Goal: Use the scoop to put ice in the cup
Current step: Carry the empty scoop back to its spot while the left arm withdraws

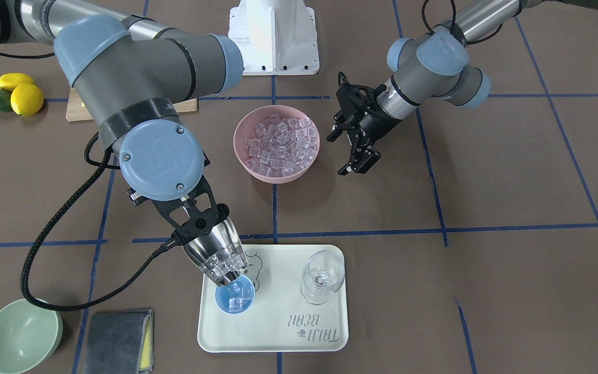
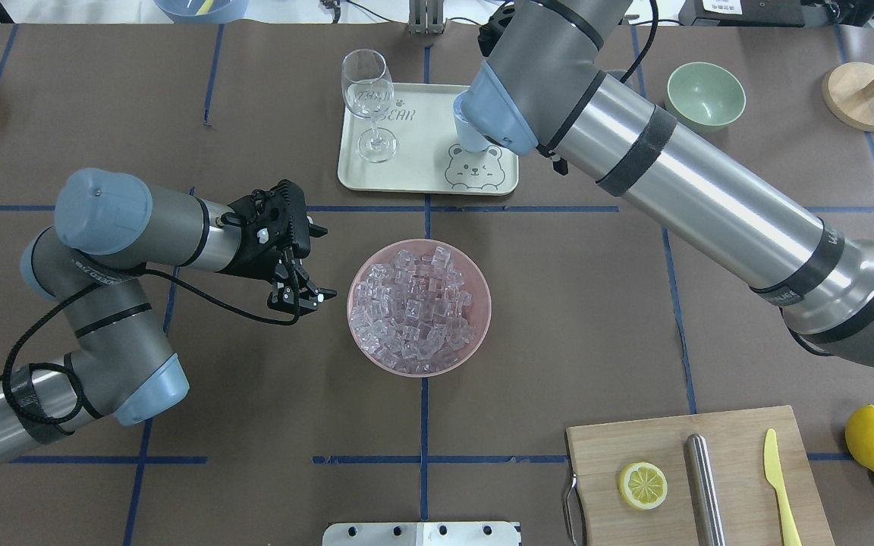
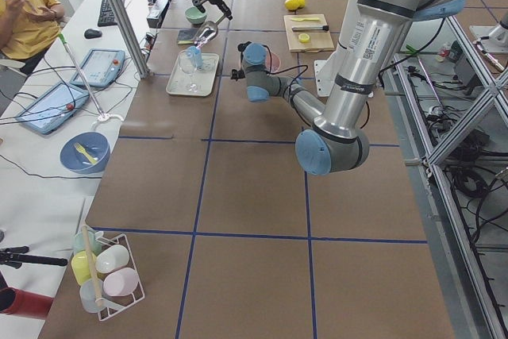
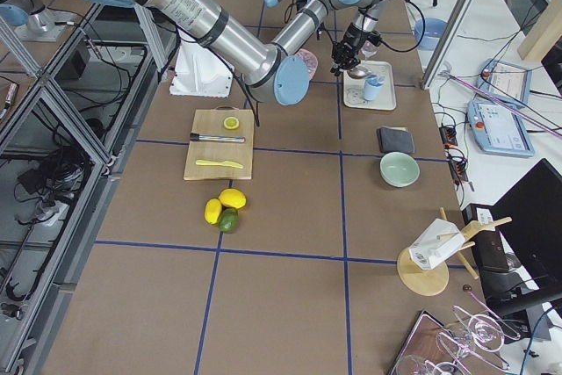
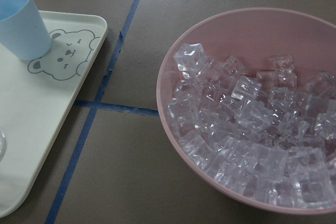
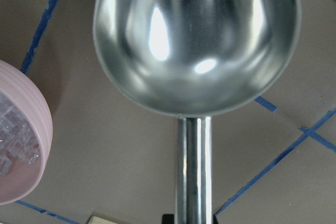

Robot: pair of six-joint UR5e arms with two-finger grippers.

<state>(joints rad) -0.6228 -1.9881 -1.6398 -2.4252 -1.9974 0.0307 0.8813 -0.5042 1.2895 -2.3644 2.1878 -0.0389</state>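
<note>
Right claw gripping scoop, above cup

Light-blue cup, shiny silver scoop, clear ice in a pink bowl, cream tray with a bear outline.

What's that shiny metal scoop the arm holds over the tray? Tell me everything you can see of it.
The scoop is polished, mirror-like steel: a deep rounded trough and a thin straight rod handle. The right gripper clamps the handle. It hangs tilted, mouth down, right over the light-blue cup on the cream tray. Clear ice cubes lie in the trough near its mouth. Whether the lip touches the cup's rim cannot be told.
</note>
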